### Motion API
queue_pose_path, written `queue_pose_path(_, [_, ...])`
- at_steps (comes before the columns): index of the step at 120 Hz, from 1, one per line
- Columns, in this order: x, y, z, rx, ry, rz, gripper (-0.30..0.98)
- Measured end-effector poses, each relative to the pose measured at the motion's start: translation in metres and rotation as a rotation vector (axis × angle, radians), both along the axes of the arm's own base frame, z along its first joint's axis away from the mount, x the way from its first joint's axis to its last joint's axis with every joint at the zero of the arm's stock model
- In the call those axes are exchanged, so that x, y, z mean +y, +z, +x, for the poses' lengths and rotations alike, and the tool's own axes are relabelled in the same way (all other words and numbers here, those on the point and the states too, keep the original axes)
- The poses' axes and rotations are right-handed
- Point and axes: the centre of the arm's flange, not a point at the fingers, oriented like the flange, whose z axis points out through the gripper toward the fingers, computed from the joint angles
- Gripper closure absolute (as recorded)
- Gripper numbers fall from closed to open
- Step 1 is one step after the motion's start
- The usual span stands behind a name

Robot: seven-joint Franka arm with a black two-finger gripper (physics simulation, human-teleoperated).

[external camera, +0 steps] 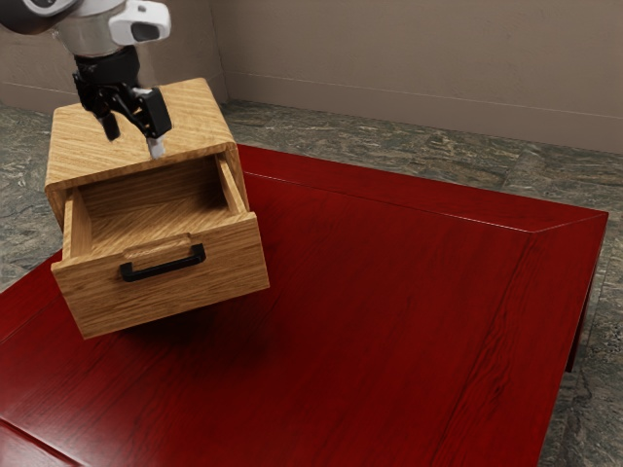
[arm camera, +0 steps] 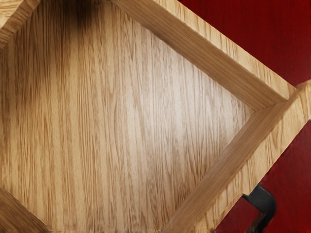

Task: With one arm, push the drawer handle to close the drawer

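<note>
Your gripper (external camera: 133,136): fingers apart, raised above the wooden cabinet (external camera: 200,109) and its drawer (external camera: 165,297). Handle (external camera: 163,266): black, a slim bar with bent ends, fixed across the outer face of the drawer front, well apart from your fingers. Drawer: pulled out, pale grained floor visible to you inside, front jutting over the glossy red table (external camera: 389,311)
</note>
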Motion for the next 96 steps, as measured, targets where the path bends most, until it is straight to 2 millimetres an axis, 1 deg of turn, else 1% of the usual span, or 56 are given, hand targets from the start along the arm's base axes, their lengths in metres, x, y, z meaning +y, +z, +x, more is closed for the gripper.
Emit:
queue_pose_path(11, [0.001, 0.002, -0.006, 0.002, -0.036, 0.022, 0.00])
queue_pose_path(14, [-0.001, 0.002, -0.008, 0.004, -0.049, 0.026, 0.00])
queue_pose_path(19, [-0.006, -0.004, -0.009, 0.018, -0.073, 0.033, 0.00])
queue_pose_path(25, [-0.018, -0.010, -0.008, 0.031, -0.113, 0.039, 0.00])
queue_pose_path(34, [-0.051, -0.012, -0.012, 0.034, -0.176, 0.048, 0.01])
queue_pose_path(39, [-0.069, -0.018, -0.015, 0.042, -0.168, 0.029, 0.10])
queue_pose_path(46, [-0.082, -0.028, -0.019, 0.059, -0.109, -0.002, 0.25])
queue_pose_path(51, [-0.081, -0.034, -0.018, 0.068, -0.044, -0.017, 0.37])
queue_pose_path(57, [-0.078, -0.040, -0.015, 0.078, 0.035, -0.029, 0.47])
queue_pose_path(66, [-0.062, -0.065, -0.008, 0.127, 0.174, -0.065, 0.58])
queue_pose_path(73, [-0.055, -0.105, -0.022, 0.190, 0.260, -0.070, 0.64])
queue_pose_path(79, [-0.057, -0.129, -0.040, 0.214, 0.311, -0.071, 0.68])
queue_pose_path(87, [-0.058, -0.147, -0.051, 0.217, 0.375, -0.074, 0.71])
queue_pose_path(90, [-0.060, -0.150, -0.052, 0.211, 0.400, -0.077, 0.72])
queue_pose_path(96, [-0.068, -0.153, -0.053, 0.193, 0.449, -0.083, 0.74])
